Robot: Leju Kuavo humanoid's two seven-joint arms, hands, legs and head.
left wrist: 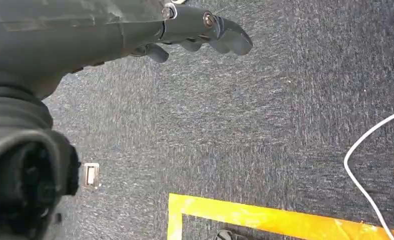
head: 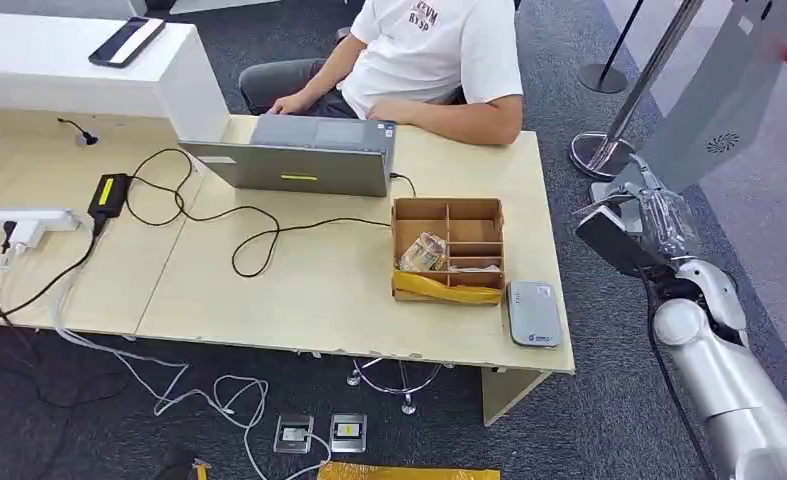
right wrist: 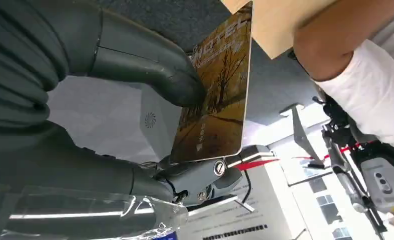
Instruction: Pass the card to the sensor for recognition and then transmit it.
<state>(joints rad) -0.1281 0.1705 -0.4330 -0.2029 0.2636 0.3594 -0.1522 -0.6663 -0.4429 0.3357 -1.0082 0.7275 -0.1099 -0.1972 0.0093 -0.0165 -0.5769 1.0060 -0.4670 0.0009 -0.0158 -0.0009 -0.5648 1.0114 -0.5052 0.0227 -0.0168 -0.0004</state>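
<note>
Right hand [right wrist: 149,125]: off the table's right edge, pinching the card [right wrist: 215,95] between thumb and fingers.
Card: autumn-tree print, upright in that hand.
Left hand [left wrist: 194,30]: hanging over the carpet, fingers extended, holding nothing.
Sensor [head: 533,313]: grey, flat on the table [head: 299,290], left of the right hand.
Wooden box [head: 448,250]: just beyond the sensor; compartments hold banknotes [head: 422,252] and a yellow packet [head: 447,289].

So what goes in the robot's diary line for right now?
right robot hand: holds card | left robot hand: empty | sensor: on desk, untouched
</note>
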